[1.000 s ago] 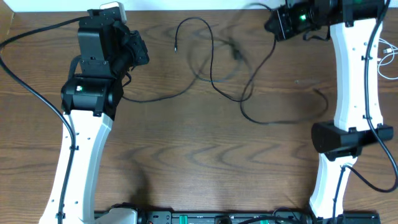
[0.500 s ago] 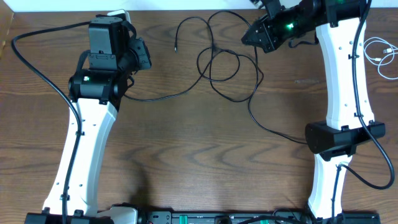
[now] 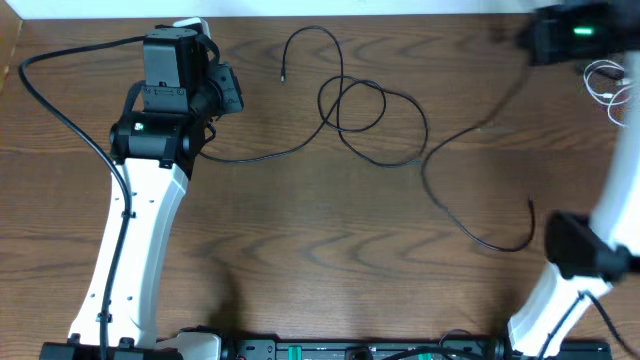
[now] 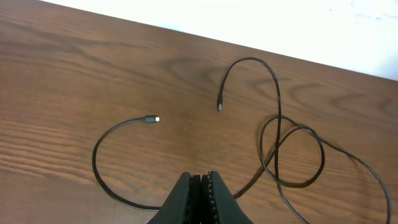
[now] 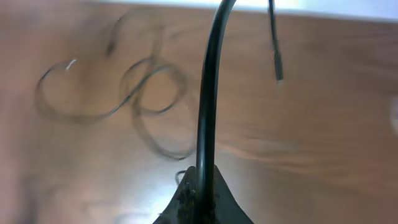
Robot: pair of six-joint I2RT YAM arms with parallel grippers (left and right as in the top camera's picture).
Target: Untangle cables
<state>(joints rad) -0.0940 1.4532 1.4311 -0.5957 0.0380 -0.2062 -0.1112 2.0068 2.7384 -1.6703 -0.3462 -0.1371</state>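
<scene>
We are keeping the right tool [image 5: 200,182] clamped on a black cable, separate from the one looping across the table [image 3: 300,250] centre. The left tool [image 4: 200,182] is pressed together. The white cable [image 3: 603,88] is lying far right.

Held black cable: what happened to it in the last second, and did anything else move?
The right arm swung out to the right side of the table, its fingers shut on the black cable, drawing a long strand rightward out of the tangle. The other black cable's middle loops, the white cable and the left arm stayed about where they were.
</scene>
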